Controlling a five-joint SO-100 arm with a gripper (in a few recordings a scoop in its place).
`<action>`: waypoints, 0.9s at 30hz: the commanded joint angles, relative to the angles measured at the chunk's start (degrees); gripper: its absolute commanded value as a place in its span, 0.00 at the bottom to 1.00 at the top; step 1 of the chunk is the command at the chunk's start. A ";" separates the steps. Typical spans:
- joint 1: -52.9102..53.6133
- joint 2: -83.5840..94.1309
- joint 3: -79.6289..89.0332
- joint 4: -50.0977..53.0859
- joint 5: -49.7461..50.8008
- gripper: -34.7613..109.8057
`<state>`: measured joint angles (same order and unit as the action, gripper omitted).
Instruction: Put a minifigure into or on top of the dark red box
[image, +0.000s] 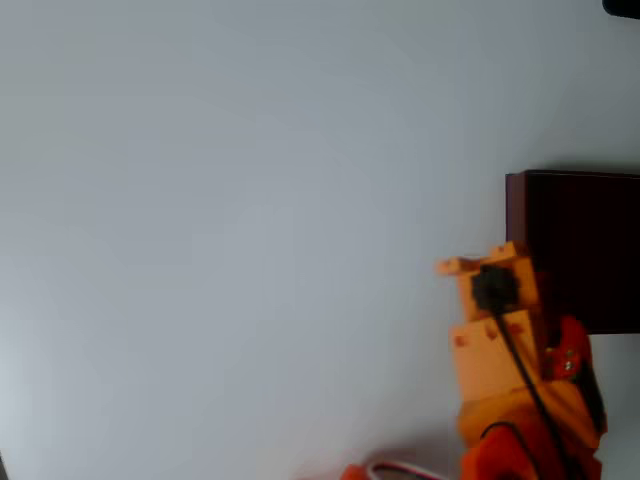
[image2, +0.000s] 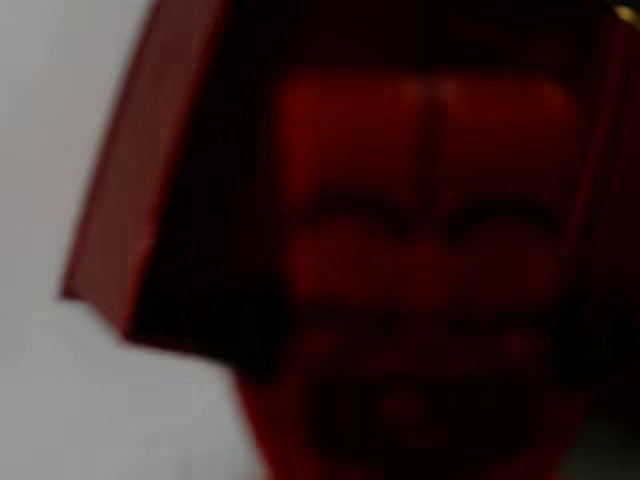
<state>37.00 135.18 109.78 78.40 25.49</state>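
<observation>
The dark red box (image: 585, 250) lies at the right edge of the overhead view, cut off by the frame. My orange gripper (image: 505, 262) reaches up from the bottom right to the box's left wall, its fingers hidden under the wrist. In the wrist view my gripper's blurred red jaws hang very close to the lens, over the box's dark interior. The box's lighter red left wall (image2: 140, 180) slants beside it. The gripper appears shut.
A pale grey table (image: 220, 220) spreads out to the left of the box and the arm. A white cable (image: 400, 470) lies at the bottom edge beside the arm's base.
</observation>
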 joint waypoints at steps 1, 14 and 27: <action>5.36 -2.29 3.60 -9.49 -0.97 0.24; 11.51 -36.47 -4.22 -26.37 -4.13 0.24; 4.92 -39.64 -6.50 -20.39 -4.22 0.32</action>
<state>42.89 89.74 105.03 55.63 21.01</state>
